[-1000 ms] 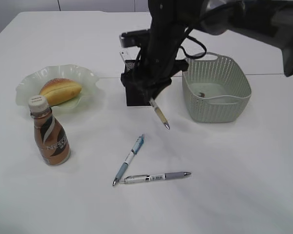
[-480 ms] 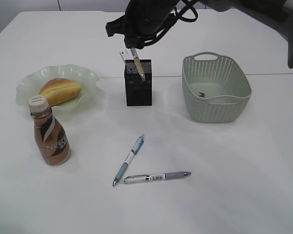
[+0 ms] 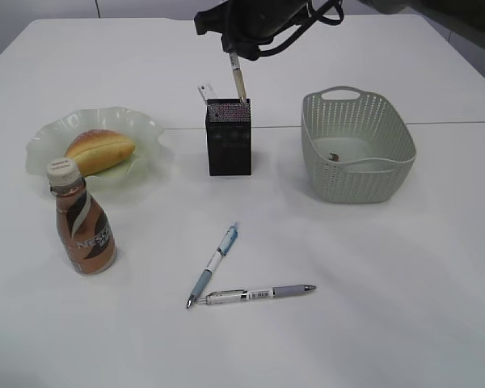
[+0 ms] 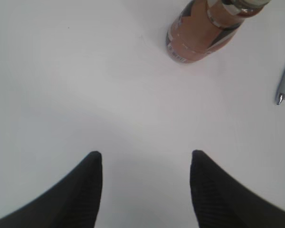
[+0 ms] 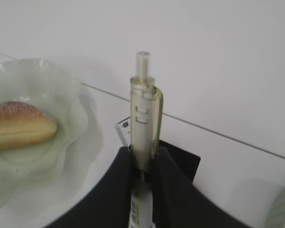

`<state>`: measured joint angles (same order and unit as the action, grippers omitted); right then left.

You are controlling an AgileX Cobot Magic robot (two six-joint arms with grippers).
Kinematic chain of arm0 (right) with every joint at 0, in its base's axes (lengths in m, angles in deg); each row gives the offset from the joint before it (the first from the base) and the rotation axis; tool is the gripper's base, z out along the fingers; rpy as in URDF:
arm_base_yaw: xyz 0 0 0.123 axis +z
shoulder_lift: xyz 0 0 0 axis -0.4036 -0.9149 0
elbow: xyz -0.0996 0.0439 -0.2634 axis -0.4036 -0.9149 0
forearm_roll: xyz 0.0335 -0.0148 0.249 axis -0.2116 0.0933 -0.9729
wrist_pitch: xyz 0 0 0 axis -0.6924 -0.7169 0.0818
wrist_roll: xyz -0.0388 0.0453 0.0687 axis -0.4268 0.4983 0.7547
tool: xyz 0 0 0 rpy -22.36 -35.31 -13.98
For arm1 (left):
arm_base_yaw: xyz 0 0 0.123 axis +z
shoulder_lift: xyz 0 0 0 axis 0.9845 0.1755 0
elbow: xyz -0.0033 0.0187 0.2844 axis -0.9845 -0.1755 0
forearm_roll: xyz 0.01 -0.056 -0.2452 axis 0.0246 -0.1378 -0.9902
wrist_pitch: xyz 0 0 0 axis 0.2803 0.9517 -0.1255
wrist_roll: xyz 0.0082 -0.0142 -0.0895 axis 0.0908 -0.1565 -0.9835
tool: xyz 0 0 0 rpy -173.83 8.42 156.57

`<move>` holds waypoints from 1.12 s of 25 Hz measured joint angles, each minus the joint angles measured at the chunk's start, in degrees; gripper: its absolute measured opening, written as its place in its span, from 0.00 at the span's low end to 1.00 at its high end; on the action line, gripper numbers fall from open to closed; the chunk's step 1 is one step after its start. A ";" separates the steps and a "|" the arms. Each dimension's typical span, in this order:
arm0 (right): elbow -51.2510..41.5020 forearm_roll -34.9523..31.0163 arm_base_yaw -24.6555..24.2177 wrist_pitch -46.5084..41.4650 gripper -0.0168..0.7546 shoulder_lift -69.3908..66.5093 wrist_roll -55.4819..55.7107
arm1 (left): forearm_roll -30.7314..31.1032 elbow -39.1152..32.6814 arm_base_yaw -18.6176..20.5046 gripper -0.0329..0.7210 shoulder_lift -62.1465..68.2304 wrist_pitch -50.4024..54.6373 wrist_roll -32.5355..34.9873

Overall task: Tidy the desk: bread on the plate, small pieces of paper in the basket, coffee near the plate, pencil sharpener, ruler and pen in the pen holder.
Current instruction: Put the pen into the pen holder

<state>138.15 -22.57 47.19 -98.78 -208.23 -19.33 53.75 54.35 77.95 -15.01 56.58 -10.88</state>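
Note:
My right gripper (image 3: pixel 236 40) is shut on a pale pen (image 3: pixel 239 81) that hangs nearly upright, its lower end at the mouth of the black mesh pen holder (image 3: pixel 229 141). In the right wrist view the pen (image 5: pixel 143 104) sits between the fingers (image 5: pixel 123 190) above the holder (image 5: pixel 183 159). A clear ruler (image 3: pixel 205 93) sticks out of the holder. The bread (image 3: pixel 99 151) lies on the green plate (image 3: pixel 52 129), with the coffee (image 3: pixel 82 226) beside it. A small scrap (image 3: pixel 333 157) lies in the basket (image 3: pixel 357 174). My left gripper (image 4: pixel 146 156) is open over bare desk. The pencil sharpener is out of view.
Two more pens lie on the desk in front of the holder, a blue one (image 3: pixel 215 263) and a grey one (image 3: pixel 259 293), the blue one's tip nearly touching the grey one's clicker end. The left wrist view shows the coffee bottle (image 4: pixel 204 33) ahead and a pen tip (image 4: pixel 284 88) at the right edge.
My right gripper rose with the pen from low in front of the holder to above it. The pen swung from slanting over the desk to nearly upright at the holder's mouth.

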 joint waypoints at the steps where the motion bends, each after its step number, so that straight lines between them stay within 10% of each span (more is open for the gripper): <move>1: 0.00 -0.55 -0.24 1.32 0.11 0.00 0.00 | 0.00 0.00 0.00 0.62 0.00 0.00 0.00; 11: -0.49 -4.01 -4.06 9.12 0.11 0.00 -1.42 | 0.00 0.00 0.00 0.62 0.00 0.00 0.00; 28: -5.62 -30.18 -5.35 16.69 0.11 -3.70 -25.02 | -0.22 0.00 0.00 0.62 0.00 -0.02 0.00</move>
<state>132.54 -52.75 41.84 -82.09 -211.93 -44.35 53.53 54.35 77.95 -15.01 56.55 -10.88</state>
